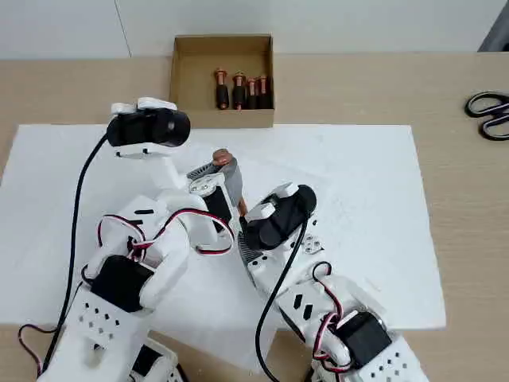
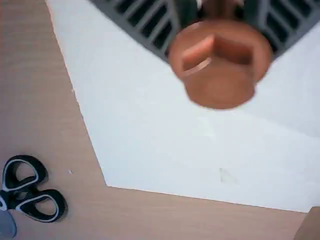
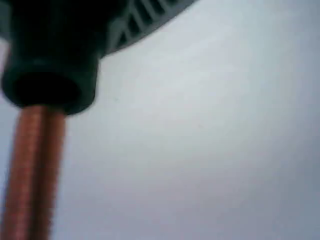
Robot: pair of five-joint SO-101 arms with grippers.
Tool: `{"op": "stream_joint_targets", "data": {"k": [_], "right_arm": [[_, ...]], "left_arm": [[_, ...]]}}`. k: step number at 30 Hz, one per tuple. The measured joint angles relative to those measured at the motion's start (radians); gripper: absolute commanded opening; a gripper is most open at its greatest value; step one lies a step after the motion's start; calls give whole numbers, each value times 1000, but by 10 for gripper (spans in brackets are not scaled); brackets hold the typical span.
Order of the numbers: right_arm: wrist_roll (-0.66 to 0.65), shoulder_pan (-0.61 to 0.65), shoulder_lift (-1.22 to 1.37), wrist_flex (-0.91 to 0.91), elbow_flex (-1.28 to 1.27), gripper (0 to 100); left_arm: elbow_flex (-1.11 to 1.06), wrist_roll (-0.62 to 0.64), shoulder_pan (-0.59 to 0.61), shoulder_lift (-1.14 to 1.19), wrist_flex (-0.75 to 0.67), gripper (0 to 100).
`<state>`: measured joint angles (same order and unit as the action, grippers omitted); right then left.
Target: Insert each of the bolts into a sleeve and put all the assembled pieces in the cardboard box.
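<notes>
Copper bolt [image 2: 220, 62] sat clamped in the left tool [image 1: 220, 171], its threaded shank at the mouth of the black sleeve [image 3: 50, 65] gripped by the right tool [image 1: 241, 213]; four assembled pieces [image 1: 242, 91] lay in the cardboard box [image 1: 181, 79].

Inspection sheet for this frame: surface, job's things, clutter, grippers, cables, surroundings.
Surface: wooden table with a white sheet under the arms.
Job's things: box holds four assembled pieces; a bolt has its shaft at a sleeve's mouth, above the sheet.
Clutter: scissors on bare table, off the sheet.
Grippers: left gripper shut on the bolt; right gripper shut on the sleeve.
Cables: black leads and red-white wires along the arms.
Surroundings: white wall behind the table.
</notes>
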<state>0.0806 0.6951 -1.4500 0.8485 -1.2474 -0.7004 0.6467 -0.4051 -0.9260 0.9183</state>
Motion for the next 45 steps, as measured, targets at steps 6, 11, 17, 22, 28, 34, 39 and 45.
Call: {"op": "stream_joint_targets", "data": {"k": [6,11,17,22,28,34,39,45], "right_arm": [[0,0,0,0,0,5],[0,0,0,0,0,5],[0,3,0,0,0,5],[0,3,0,0,0,5],[2,3,2,0,-2,5],[2,3,2,0,-11,5],[2,3,2,0,-14,5],[2,3,2,0,-14,5]], "left_arm": [[0,-2,-38,0,25,6],[0,0,-41,0,31,6],[0,0,-44,0,60,6],[-8,0,-44,0,72,6],[-72,-9,-74,-9,72,6],[-109,-61,-89,-18,64,6],[-118,-61,-89,-23,64,6],[-118,-61,-89,-23,74,6]]}}
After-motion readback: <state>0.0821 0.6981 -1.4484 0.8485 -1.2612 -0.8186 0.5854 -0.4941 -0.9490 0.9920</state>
